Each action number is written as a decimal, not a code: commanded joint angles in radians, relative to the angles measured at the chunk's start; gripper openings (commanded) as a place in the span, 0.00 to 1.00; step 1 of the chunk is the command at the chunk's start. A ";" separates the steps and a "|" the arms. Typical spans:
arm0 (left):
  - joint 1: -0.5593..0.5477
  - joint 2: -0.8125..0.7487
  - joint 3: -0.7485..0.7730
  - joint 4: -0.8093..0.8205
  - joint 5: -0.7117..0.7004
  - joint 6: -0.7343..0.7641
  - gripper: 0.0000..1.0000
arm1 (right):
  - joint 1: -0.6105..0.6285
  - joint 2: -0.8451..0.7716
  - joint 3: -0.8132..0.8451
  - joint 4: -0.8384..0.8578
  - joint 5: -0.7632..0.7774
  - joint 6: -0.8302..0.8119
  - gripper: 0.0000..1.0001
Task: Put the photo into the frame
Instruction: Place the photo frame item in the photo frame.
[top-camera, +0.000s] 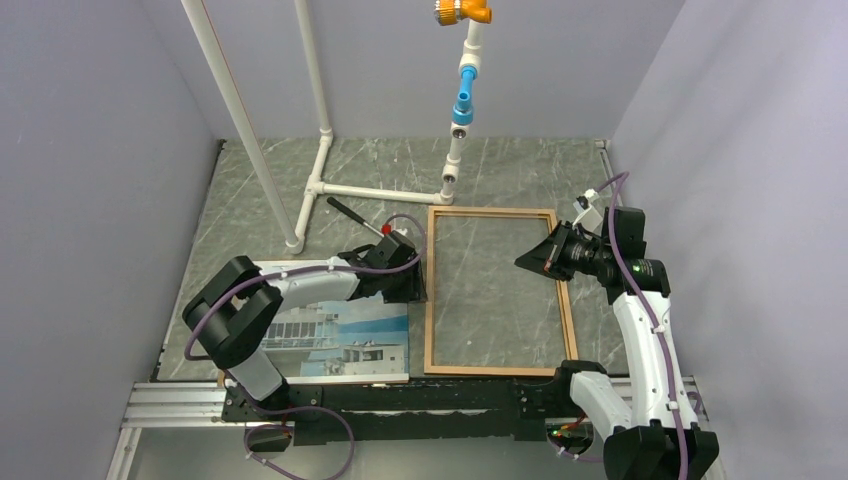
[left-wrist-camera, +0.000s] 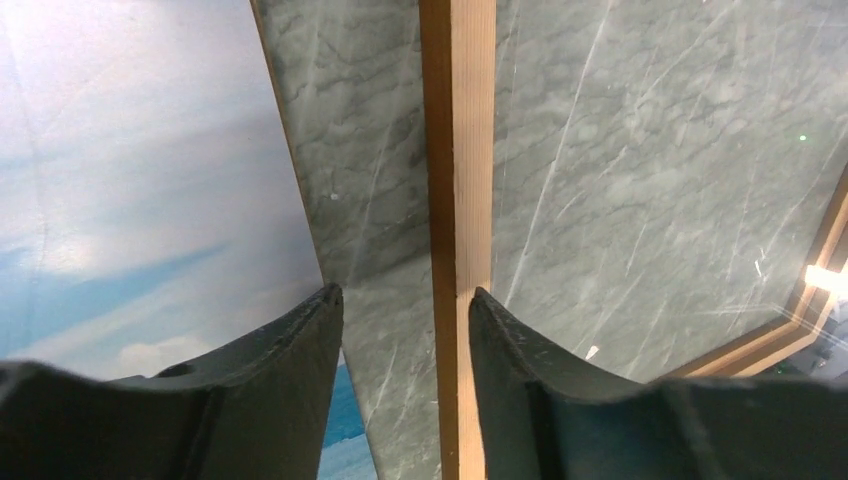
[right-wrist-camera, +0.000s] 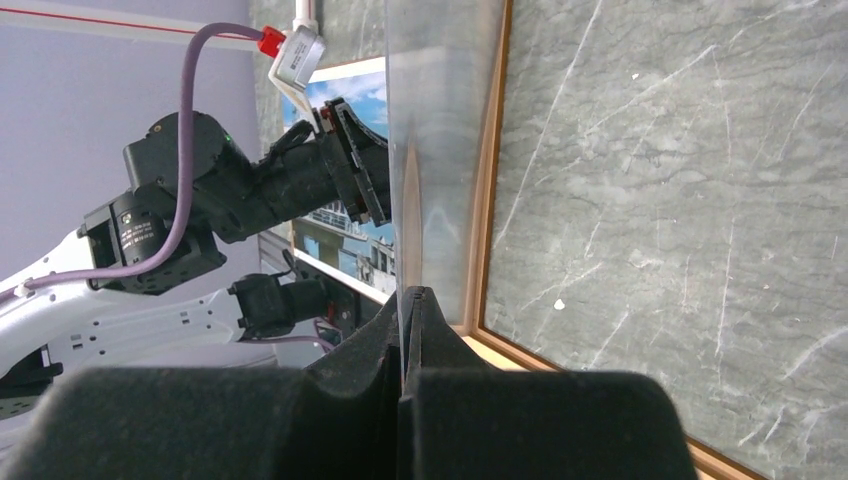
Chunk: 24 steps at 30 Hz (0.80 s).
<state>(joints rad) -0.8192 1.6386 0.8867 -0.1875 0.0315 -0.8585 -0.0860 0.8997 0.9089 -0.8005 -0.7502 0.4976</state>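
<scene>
here the left jaws stand released astride the left rail of the frame (top-camera: 490, 210); the right jaws clench a clear sheet (right-wrist-camera: 440, 150) by its edge. the photo (top-camera: 340, 335) lies face up on the desk (top-camera: 530, 170), just left of the frame.

Legible text, numbers, brands, signs: none in any view. One item bears print: a round label (right-wrist-camera: 133, 228) on a black joint housing (right-wrist-camera: 190, 150) of the left arm (right-wrist-camera: 290, 185), pale characters on dark ground, too small and blurred to read.
</scene>
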 joint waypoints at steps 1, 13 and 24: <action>0.006 -0.039 0.000 0.035 -0.020 0.005 0.49 | 0.004 -0.002 0.025 -0.006 -0.040 -0.010 0.00; 0.003 0.021 0.031 0.033 -0.004 0.016 0.39 | 0.004 0.045 0.012 0.003 -0.074 -0.032 0.00; 0.000 0.056 0.056 0.022 0.002 0.022 0.37 | 0.003 0.094 -0.005 0.006 -0.104 -0.082 0.00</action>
<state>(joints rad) -0.8150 1.6741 0.8989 -0.1917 0.0284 -0.8505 -0.0864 0.9741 0.9089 -0.7853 -0.7929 0.4568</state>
